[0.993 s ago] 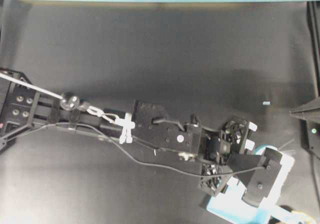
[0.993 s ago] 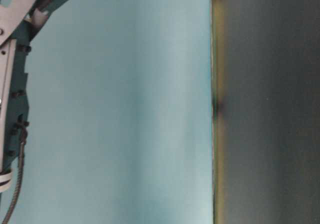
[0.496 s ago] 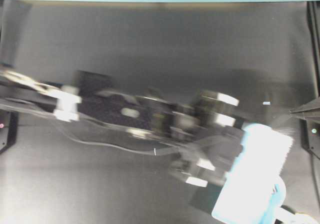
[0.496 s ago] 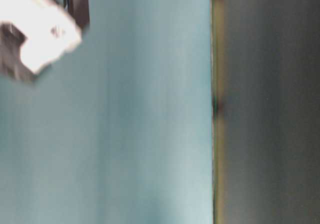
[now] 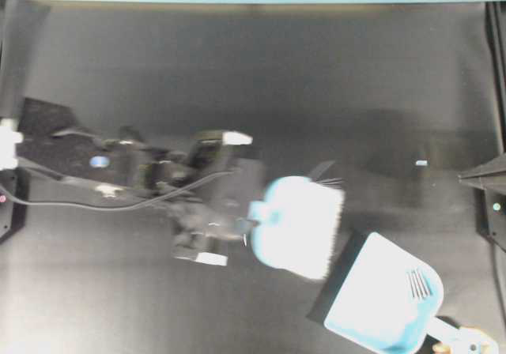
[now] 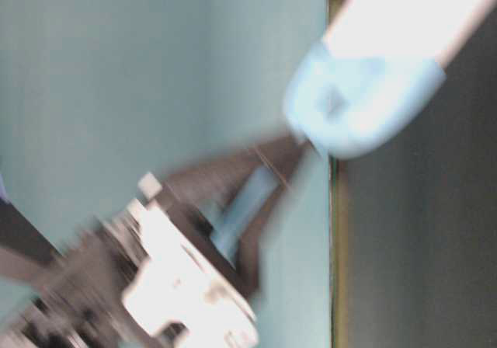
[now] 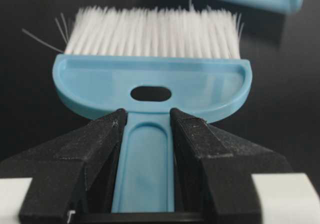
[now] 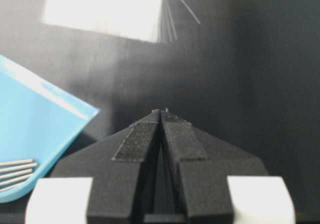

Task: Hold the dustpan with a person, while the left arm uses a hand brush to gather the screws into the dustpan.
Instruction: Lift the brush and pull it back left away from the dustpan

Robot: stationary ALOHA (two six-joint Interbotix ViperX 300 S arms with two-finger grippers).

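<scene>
Overhead view: brush pulled back left off the dustpan since a second ago.

Left gripper (image 7: 147, 129) fingers clamp the brush (image 7: 150, 79) handle; its bristles now sit just left of the dustpan (image 5: 387, 295), which earlier lay under the arm (image 5: 142, 172). Screws (image 5: 419, 284) lie gathered in the pan. A hand (image 5: 470, 342) holds its handle at the corner. Right gripper (image 8: 161, 115) stays pressed closed, empty.

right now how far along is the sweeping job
Done: the screws lie inside the dustpan, and none show on the mat. In hand: the left tool grips the hand brush, which is off the pan. Left: apparently little. The person's hand holds the handle; the right tool is shut and idle.
</scene>
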